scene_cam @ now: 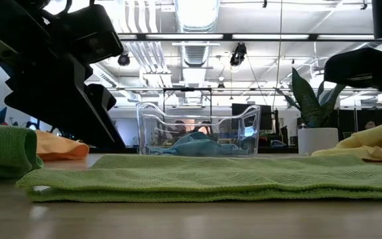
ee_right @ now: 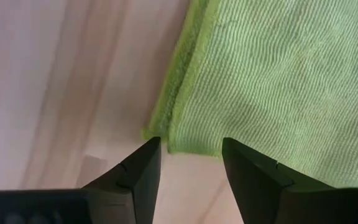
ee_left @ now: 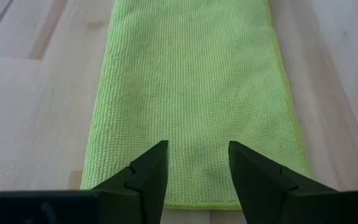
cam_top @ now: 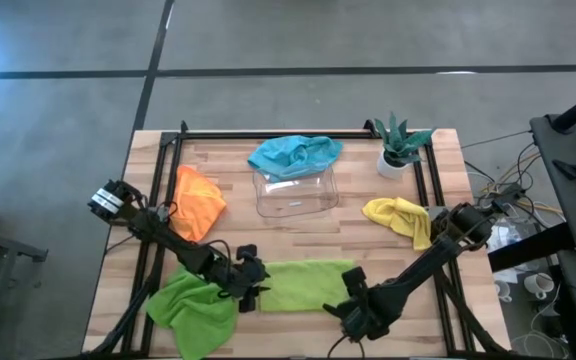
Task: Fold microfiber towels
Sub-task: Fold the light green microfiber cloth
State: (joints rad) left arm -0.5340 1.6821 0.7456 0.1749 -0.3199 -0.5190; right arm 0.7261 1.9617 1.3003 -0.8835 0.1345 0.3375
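lime green cloth, folded into a long flat strip, lies in the lower middle of the high view on the wooden table. the left gripper sits at the strip's left end; in the left wrist view its fingers stand apart over the short edge of the cloth, clamping nothing. the right gripper is at the strip's lower right corner, and in the right wrist view its fingers are likewise apart, just off the doubled corner, holding nothing.

a second lime green towel lies crumpled at the lower left, under the left arm. the orange towel is bunched at the middle left. the teal blue towel drapes over the clear plastic tray at upper centre. the yellow towel is heaped at the right, below the small potted plant.
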